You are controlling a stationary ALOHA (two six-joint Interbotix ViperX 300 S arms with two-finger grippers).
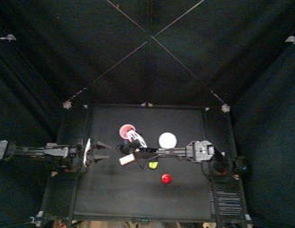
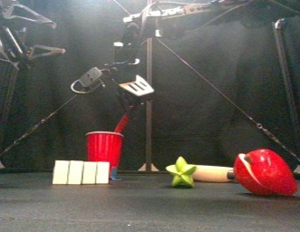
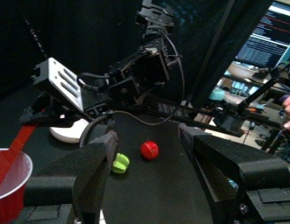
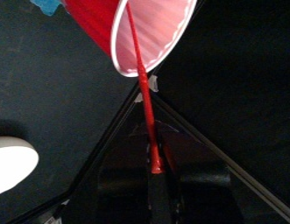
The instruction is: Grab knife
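My right gripper [image 4: 153,171] pinches the knife [image 4: 140,87] by its end, the slim red blade slanting down into the red cup [image 2: 103,148] left of centre in the front view. White blocks [image 2: 82,172] stand just before the cup; a green star [image 2: 181,171] and red pepper [image 2: 266,172] lie lower right. My left gripper [image 3: 147,157] stands open, well apart.

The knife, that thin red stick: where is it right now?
The knife is pinched by its end in the right gripper, slanting with its far end down inside the red cup, which stands left of the table's middle beside the white blocks.

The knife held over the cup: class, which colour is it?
Red. The knife shows best in the right wrist view, gripped by the right claw above the red cup.
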